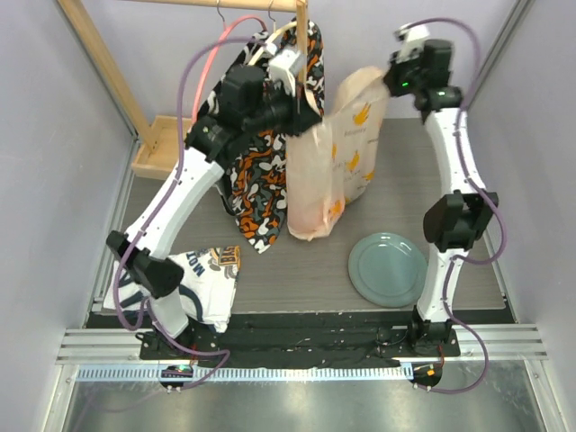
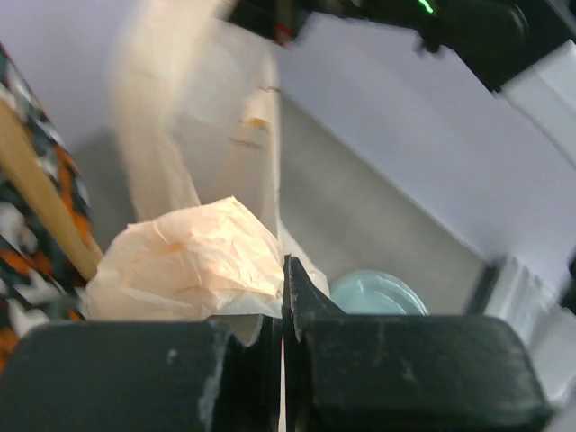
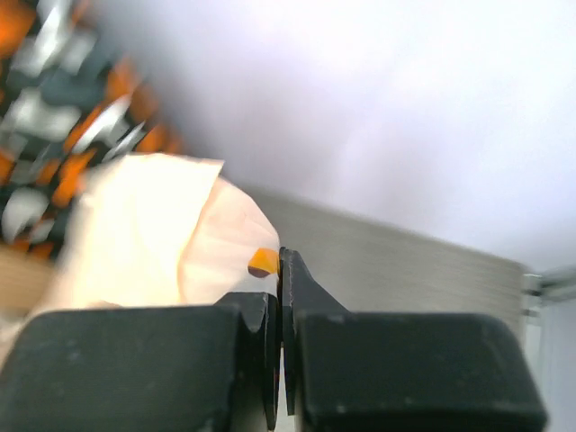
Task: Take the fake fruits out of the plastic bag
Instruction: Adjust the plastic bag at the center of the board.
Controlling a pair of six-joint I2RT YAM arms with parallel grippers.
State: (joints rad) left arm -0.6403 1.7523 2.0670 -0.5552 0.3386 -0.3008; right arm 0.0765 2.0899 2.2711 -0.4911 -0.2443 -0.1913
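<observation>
The plastic bag (image 1: 337,157) hangs stretched in the air between both grippers, thin, beige-peach, with yellow-orange marks. My left gripper (image 1: 310,121) is shut on its left upper edge; in the left wrist view (image 2: 282,297) the crumpled bag (image 2: 189,256) bunches at the closed jaws. My right gripper (image 1: 393,79) is shut on the bag's right upper corner; in the right wrist view (image 3: 279,288) the bag (image 3: 153,229) runs into the closed jaws. A reddish-orange bulge shows through the bag's bottom (image 1: 310,216). No fake fruit is clearly visible.
A round grey-green plate (image 1: 388,269) lies on the table right of the bag, also in the left wrist view (image 2: 378,292). An orange-black-white patterned cloth (image 1: 261,180) hangs from a wooden rack behind the left arm. A printed white cloth (image 1: 193,279) lies at the front left.
</observation>
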